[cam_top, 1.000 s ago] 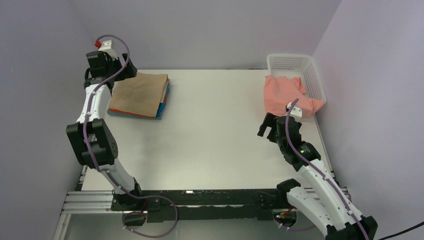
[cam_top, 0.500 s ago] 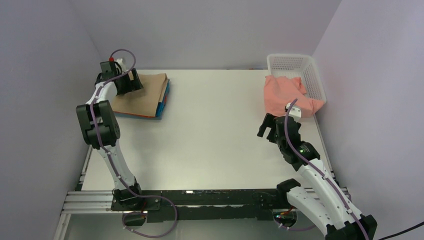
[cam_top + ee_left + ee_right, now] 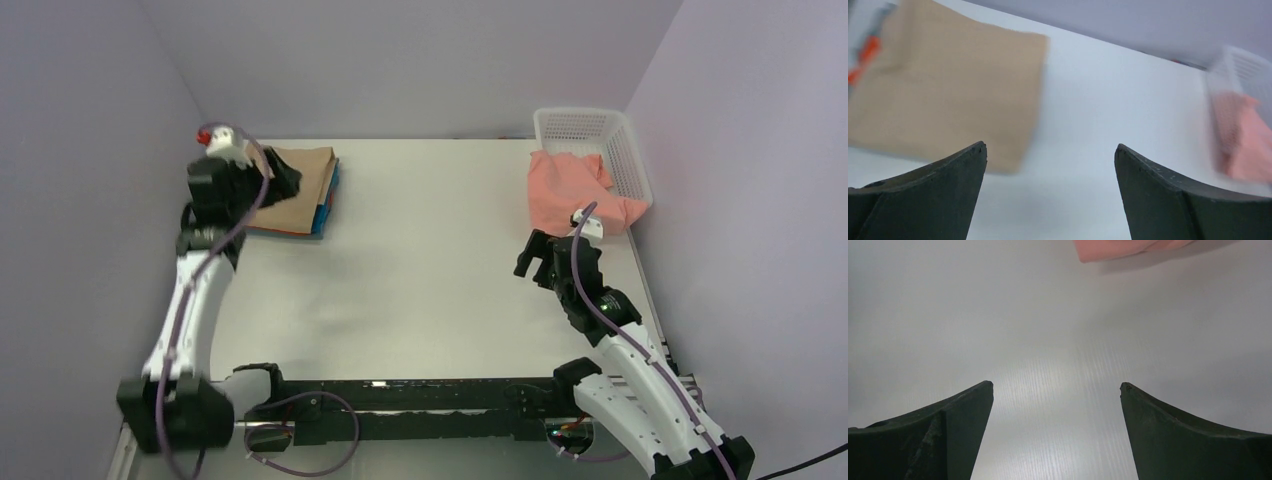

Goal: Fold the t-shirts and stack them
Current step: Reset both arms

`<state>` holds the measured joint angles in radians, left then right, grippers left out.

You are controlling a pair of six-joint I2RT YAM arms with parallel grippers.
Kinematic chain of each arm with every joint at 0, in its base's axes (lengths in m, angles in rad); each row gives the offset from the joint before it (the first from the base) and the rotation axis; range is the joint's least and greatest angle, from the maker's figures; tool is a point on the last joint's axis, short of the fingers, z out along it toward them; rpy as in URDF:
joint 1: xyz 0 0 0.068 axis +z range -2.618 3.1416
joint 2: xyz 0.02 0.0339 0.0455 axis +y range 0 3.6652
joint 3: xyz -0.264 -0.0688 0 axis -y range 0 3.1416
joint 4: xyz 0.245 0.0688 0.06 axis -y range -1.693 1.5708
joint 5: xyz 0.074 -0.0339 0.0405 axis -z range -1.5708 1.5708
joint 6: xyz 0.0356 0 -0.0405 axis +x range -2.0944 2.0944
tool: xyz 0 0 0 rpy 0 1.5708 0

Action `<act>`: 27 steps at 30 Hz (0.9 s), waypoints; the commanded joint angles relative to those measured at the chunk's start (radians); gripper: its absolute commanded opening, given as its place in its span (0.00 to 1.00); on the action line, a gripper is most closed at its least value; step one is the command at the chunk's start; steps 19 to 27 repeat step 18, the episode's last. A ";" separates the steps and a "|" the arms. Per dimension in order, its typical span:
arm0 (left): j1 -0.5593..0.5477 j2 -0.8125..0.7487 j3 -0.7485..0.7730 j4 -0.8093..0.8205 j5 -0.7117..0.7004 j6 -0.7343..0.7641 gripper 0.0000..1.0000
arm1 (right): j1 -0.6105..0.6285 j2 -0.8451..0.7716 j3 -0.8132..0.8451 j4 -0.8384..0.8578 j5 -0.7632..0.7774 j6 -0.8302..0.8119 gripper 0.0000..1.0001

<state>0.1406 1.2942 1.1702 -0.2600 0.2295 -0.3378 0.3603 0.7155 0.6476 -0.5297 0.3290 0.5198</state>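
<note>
At the far left of the table (image 3: 420, 270) lies a stack of folded t-shirts (image 3: 300, 195), squared up flat. A tan shirt (image 3: 948, 95) is on top, smooth but for a crease near the edge, and the edge of a blue shirt (image 3: 330, 200) shows under it along the right side. How many layers lie beneath cannot be counted from here.

The left gripper (image 3: 275, 180) hangs over the left part of the stack and covers that corner in the top view. Its jaws are spread wide, with only the tan cloth and bare table seen between the fingers (image 3: 943, 200); nothing is held. Its wrist view is smeared by blur, so the cloth edges there are soft.

The right gripper (image 3: 535, 258) sits low over bare table on the right side, just in front of a pink shirt (image 3: 570, 190). Its jaws are also wide apart and empty, and the fingers (image 3: 943, 440) touch no cloth; only a corner of the pink shirt shows at the top of its wrist view.

The pink shirt is unfolded and rumpled, spread on the table at the far right with one side draped up into a white basket (image 3: 590, 125), so part of it is hidden behind the basket wall
</note>
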 commanded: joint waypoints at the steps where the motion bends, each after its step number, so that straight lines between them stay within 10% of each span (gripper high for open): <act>1: -0.198 -0.326 -0.374 0.159 -0.091 -0.161 0.99 | -0.002 -0.021 -0.015 0.035 0.008 0.026 1.00; 8: -0.366 -0.662 -0.746 0.269 -0.040 -0.240 0.99 | -0.003 -0.078 -0.092 0.101 0.083 0.042 1.00; 27: -0.374 -0.818 -0.753 0.060 -0.177 -0.181 0.99 | -0.002 -0.095 -0.116 0.122 0.109 0.061 1.00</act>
